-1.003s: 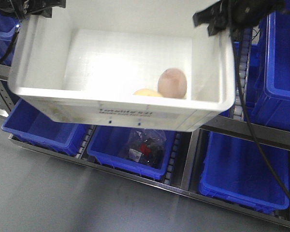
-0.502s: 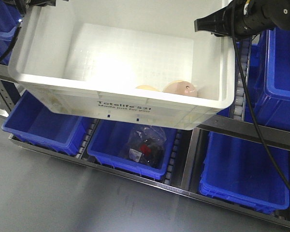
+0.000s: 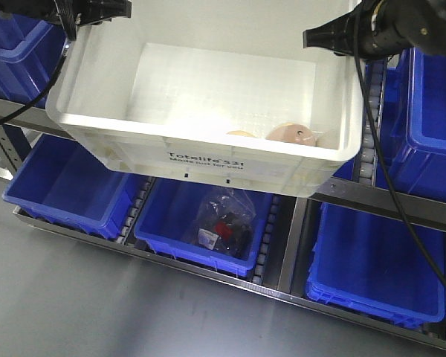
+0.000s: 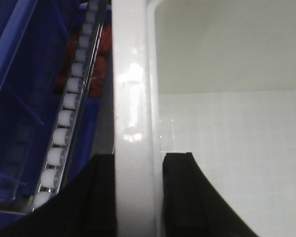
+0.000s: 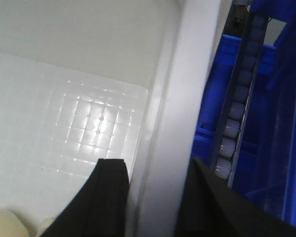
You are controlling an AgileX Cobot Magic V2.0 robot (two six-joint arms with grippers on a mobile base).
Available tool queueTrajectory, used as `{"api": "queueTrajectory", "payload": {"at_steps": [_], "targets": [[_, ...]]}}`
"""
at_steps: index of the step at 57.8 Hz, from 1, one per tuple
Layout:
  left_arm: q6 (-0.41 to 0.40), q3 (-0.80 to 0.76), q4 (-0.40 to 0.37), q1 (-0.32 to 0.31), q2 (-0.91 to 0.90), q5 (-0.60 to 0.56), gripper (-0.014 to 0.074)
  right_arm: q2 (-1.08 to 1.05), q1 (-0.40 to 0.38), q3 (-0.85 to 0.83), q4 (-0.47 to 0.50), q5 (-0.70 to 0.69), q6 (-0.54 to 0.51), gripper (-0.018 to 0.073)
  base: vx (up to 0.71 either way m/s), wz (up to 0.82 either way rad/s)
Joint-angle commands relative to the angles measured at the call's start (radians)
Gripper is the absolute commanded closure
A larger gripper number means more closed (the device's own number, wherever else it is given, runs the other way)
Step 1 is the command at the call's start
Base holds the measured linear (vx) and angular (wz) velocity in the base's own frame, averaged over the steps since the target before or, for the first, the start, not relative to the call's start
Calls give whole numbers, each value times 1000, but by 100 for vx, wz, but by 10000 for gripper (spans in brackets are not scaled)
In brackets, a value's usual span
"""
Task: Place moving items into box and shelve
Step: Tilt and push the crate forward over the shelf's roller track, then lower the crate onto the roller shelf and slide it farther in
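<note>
front view: box (image 3: pixel 208 160) is held up in front of the shelf rack (image 3: pixel 372 201), one arm on each short side. Left gripper (image 3: pixel 97 9) sits on the left rim, right gripper (image 3: pixel 331 37) on the right rim.
moving items: both inside the box, low against the near wall, closer to the right gripper. Pinkish one (image 3: pixel 291 134) beside the pale yellow one (image 3: pixel 241 134); only their tops show over the wall.
below the box: blue bins (image 3: pixel 67 190) on the lower level, the middle one holds a clear bag (image 3: pixel 223 223).
left wrist view: left gripper (image 4: pixel 138 197) closed down onto the box rim (image 4: pixel 133 98), one finger outside the wall, one inside. Roller track (image 4: pixel 69 113) just outboard of it.
right wrist view: right gripper (image 5: pixel 148 197) clamped on the opposite rim (image 5: pixel 182 98) the same way. Pale lump (image 5: pixel 7 222) just inboard of the inner finger.
progress: packing looks done. Shelving is left: box not yet resting on any shelf level; which slot it's meant for I can't tell.
</note>
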Motion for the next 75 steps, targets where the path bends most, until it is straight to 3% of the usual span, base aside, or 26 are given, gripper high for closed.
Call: {"api": "queueTrajectory", "payload": {"at_steps": [1,21,56,66,75], "targets": [[1,-49,-9,-14,-56,-213,594,-45,10,-46,-36,-186,-17,564,0,0],[1,-212,-9,-14,54,-174,594,-35,9,-54,-38,-312,-10,564,0,0],[-26,-518,-9,-14,246,-148,594,115,9,-310,-64,-279,-7,564,0,0],[-44,-656,-9,-14,348,-149,594,149,9,-329,-66,-287,19,564,0,0],[-45,-686,-9,-14,382,-174,594,167,9,-329,-65,-311,23,564,0,0]]}}
